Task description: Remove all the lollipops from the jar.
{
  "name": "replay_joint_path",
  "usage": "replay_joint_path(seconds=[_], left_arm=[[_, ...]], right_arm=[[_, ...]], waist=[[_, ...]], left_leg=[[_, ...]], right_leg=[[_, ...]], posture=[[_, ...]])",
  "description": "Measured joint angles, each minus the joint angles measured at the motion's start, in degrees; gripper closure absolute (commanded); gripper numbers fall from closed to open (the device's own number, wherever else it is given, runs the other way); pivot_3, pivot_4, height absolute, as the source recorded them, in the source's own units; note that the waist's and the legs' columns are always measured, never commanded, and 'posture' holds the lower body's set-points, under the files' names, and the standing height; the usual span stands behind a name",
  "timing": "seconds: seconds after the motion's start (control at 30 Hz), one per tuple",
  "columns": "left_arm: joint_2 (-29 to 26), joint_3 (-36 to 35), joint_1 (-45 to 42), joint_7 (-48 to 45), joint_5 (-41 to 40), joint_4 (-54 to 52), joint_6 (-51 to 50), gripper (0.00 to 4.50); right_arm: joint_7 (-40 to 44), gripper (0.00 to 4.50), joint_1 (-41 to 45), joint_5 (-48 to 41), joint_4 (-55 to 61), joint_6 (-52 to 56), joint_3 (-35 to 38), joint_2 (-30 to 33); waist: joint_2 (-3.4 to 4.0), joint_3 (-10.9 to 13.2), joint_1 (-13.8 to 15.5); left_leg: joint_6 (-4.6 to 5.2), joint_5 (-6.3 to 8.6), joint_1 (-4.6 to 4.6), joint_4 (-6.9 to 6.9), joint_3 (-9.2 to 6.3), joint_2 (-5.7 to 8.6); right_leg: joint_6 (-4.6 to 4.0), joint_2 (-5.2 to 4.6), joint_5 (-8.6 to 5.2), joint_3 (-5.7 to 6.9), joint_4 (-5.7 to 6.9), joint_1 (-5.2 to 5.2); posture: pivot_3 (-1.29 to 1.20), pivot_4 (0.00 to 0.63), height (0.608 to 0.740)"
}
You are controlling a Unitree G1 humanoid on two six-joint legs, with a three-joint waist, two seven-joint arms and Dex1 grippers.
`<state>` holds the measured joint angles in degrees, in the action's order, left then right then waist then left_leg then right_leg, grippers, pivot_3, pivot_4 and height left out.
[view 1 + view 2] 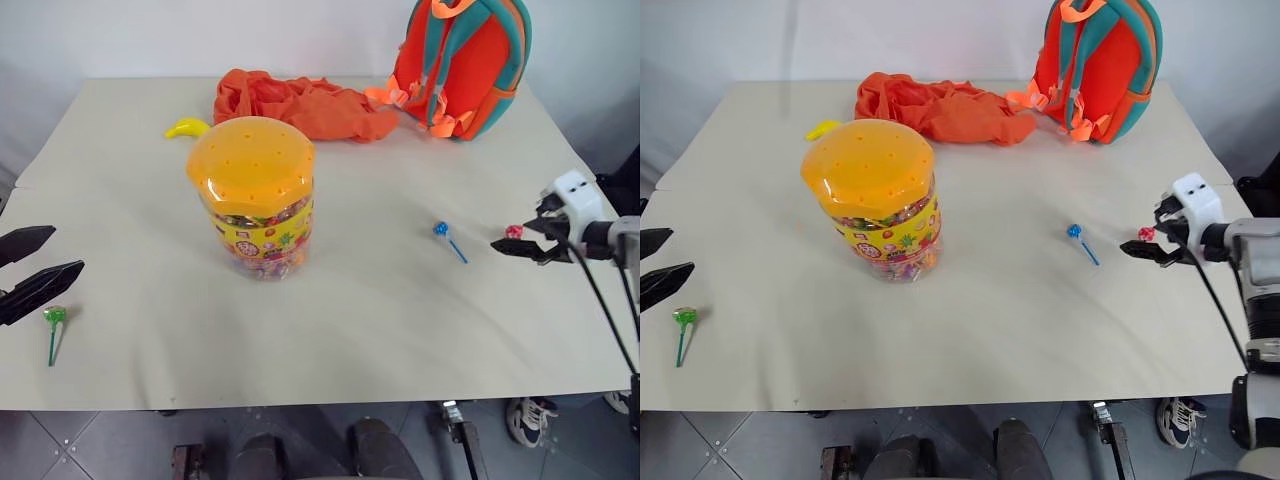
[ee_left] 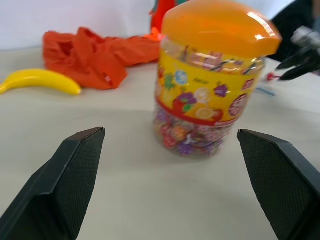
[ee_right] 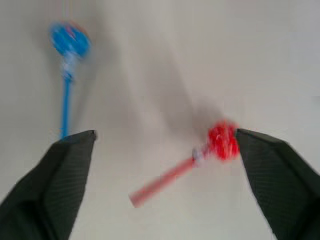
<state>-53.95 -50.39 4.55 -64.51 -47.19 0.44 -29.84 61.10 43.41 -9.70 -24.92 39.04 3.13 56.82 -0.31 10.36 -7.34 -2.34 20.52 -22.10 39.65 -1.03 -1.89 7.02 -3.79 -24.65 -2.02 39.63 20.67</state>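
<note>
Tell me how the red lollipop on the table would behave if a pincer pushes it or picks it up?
The red lollipop is probably very light: a small wrapped ball on a thin stick. Pushed, it would likely pivot or roll around its round head rather than slide straight. The stick looks stiff but slim, so it may slip between the open right pincer's wide fingers.

The wide clear plastic jar with the domed orange lid (image 1: 252, 196) stood alone near the middle of the pale bench (image 1: 380, 330), with bare surface open all round it. Behind it, the crumpled orange cloth (image 1: 300, 105), the yellow banana-shaped toy (image 1: 187, 127) and the upright orange-teal backpack (image 1: 462, 65) crowded the far edge. The green lollipop (image 1: 53, 328) lay by the near left corner, just beside the left claw (image 1: 25, 270). The blue lollipop (image 1: 447, 239) and red lollipop (image 3: 200, 155) lay apart on the right, the red one between the right claw's (image 1: 518, 244) spread fingers.
</note>
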Motion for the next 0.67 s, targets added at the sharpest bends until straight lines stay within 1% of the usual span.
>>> replay_joint_path(seconds=[0.1,0.2,0.23,0.3,0.4,0.53,0.67], left_arm=[[1.43,0.31,0.53,-0.12,-0.01,-0.77,0.21,0.00],[2.04,0.47,1.06,-1.70,-0.22,-2.21,0.44,0.00],[2.06,0.53,1.24,-1.94,-0.14,-2.63,0.76,0.00],[2.48,0.67,1.63,-1.68,0.25,-3.09,1.84,0.00],[4.36,0.83,3.28,-0.58,0.52,-3.61,2.21,0.00],[6.73,-0.30,7.75,1.08,0.65,-5.89,2.29,0.00],[9.60,-2.84,12.69,2.67,0.68,-9.28,3.09,0.00]], right_arm=[[4.44,0.03,-1.14,-5.09,8.80,1.86,2.26,0.80],[6.57,0.03,-1.54,-10.23,18.36,4.36,2.45,-0.42],[7.33,0.03,-2.49,-11.55,21.32,3.60,2.46,-1.23],[10.28,0.03,-7.28,-12.63,25.94,-0.53,1.20,-2.40],[13.50,0.03,-13.01,-13.28,27.61,-4.97,-3.32,-6.07],[14.45,0.03,-15.25,-14.48,27.57,-11.24,-5.15,-13.14],[13.81,0.03,-15.92,-14.04,25.31,-15.22,-5.26,-14.87]], waist=[[0.00,0.00,0.35],[0.00,0.00,0.37],[-0.02,-0.01,0.54],[-0.09,-0.05,1.06],[-0.13,-0.05,1.57],[-0.13,-0.05,1.90],[-0.13,-0.06,2.44]], left_leg=[[0.00,0.00,0.00,0.02,0.01,-0.05],[-0.01,0.00,0.00,0.03,0.00,-0.13],[-0.01,0.00,0.00,0.03,-0.03,-0.14],[0.00,0.00,0.00,0.02,-0.08,-0.14],[0.02,0.01,-0.04,0.04,-0.09,0.02],[0.02,0.01,-0.04,0.15,-0.11,0.05],[0.05,0.03,-0.04,0.19,-0.14,0.08]], right_leg=[[0.00,-0.05,0.00,0.01,-0.04,-0.02],[0.00,-0.01,0.00,0.03,-0.09,-0.02],[0.00,-0.02,0.00,0.02,-0.09,-0.04],[0.00,-0.04,0.00,0.00,-0.12,-0.08],[0.03,-0.23,0.02,0.01,-0.12,-0.08],[0.09,-0.35,0.04,0.12,-0.14,-0.10],[0.09,-0.40,0.05,0.12,-0.16,-0.12]], posture=[[0.00,0.150,0.740],[0.00,0.150,0.740],[0.00,0.150,0.740],[0.00,0.150,0.740],[0.00,0.150,0.740],[0.00,0.150,0.740],[0.00,0.150,0.740]])
